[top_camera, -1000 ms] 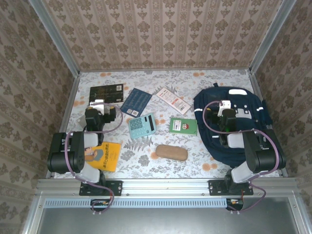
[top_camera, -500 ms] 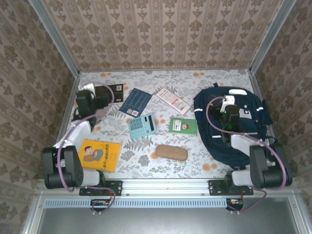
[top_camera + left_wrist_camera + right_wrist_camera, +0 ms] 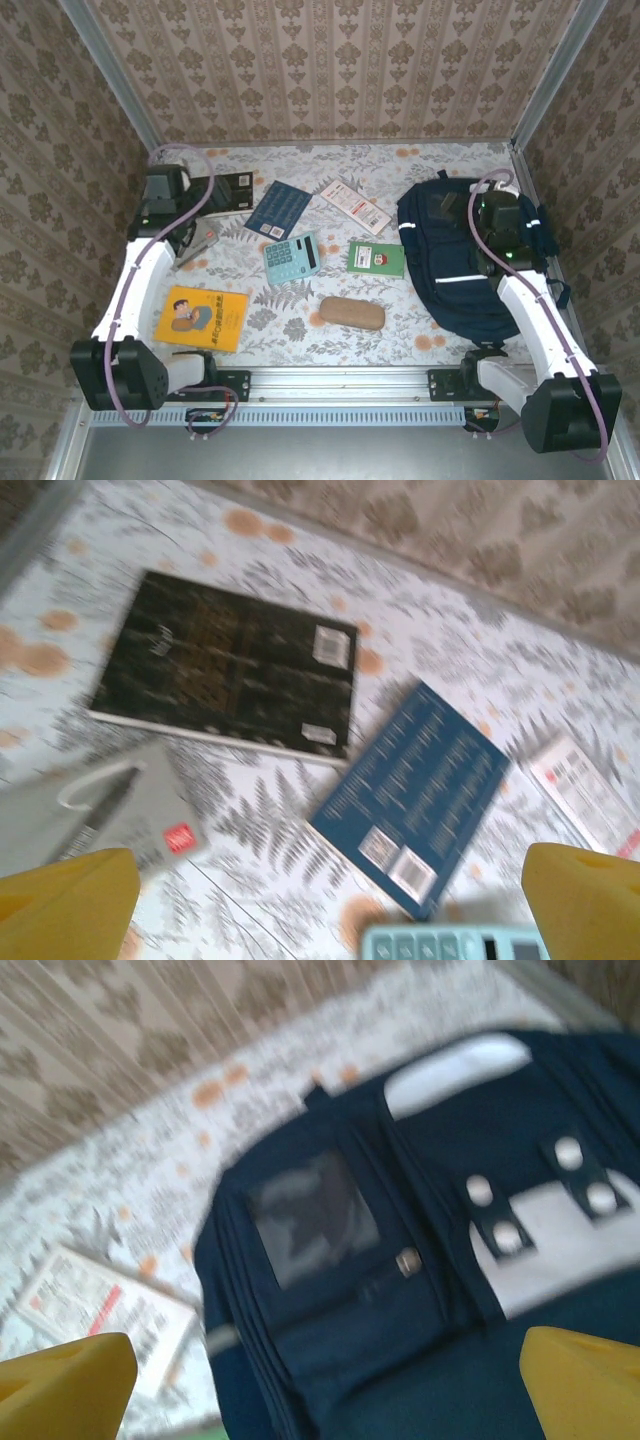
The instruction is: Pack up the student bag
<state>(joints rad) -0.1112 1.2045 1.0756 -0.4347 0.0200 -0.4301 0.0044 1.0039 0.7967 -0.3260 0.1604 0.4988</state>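
At the worktop's (image 3: 400,160) 3 o'clock side lies the student bag (image 3: 455,270), flat on its back. Its front pocket and white patches face up, and no opening can be made out in it. Nothing appears to be packed yet: 8 items lie loose on the floral cloth.

A black book (image 3: 222,190) sits at 10 o'clock, with a grey pouch (image 3: 120,815) just beside it toward 8 o'clock. A navy booklet (image 3: 280,209) and a white-and-red leaflet (image 3: 353,207) lie toward 12 o'clock. A teal calculator (image 3: 292,258) and a green packet (image 3: 377,257) are near the centre. A brown case (image 3: 352,313) is at 6 o'clock and a yellow book (image 3: 203,317) at 8 o'clock.

Both arms reach out with nothing held. The left end effector (image 3: 330,900) hangs spread wide over the books at 10 o'clock. The right end effector (image 3: 325,1375) hangs equally spread above the bag's upper front. By my reading the job is at its very start, with opening the bag and loading every item left to do.
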